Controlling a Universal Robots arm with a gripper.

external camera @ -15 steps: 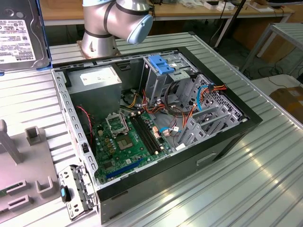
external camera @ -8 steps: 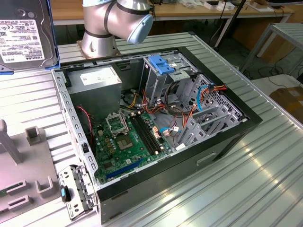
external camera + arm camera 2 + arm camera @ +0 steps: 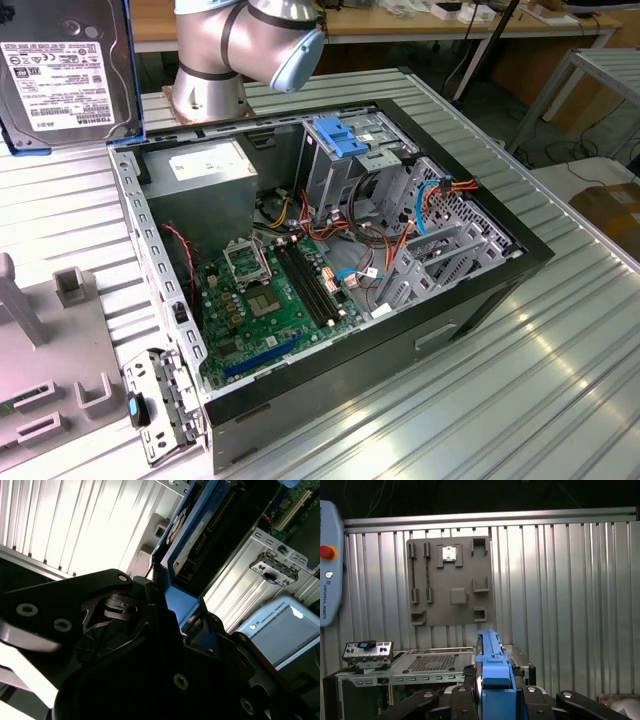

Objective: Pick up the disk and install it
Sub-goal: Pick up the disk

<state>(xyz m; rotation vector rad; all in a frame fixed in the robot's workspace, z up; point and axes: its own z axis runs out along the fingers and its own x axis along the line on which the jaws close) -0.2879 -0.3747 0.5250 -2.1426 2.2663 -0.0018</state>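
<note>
The disk (image 3: pixel 62 70), a silver-grey drive with a white label in a blue side-rail frame, hangs high at the exterior view's far left, well above the table and apart from the open computer case (image 3: pixel 470 300). In the first wrist view my gripper (image 3: pixel 495 697) is shut on the disk (image 3: pixel 492 665), whose blue frame stands edge-on between the dark fingers. The second wrist view shows the same grip: the gripper (image 3: pixel 175 617) clamps the blue rail of the disk (image 3: pixel 181 600). The drive cage (image 3: pixel 345 175) stands at the back of the case.
A blue plastic bracket (image 3: pixel 338 135) sits atop the drive cage, a grey power-supply box (image 3: pixel 205 165) lies beside it, and cables cross the green motherboard (image 3: pixel 270 300). A grey fixture plate (image 3: pixel 40 370) lies left of the case. The arm's base (image 3: pixel 220 50) rises behind. A teach pendant (image 3: pixel 327 565) lies on the ribbed table.
</note>
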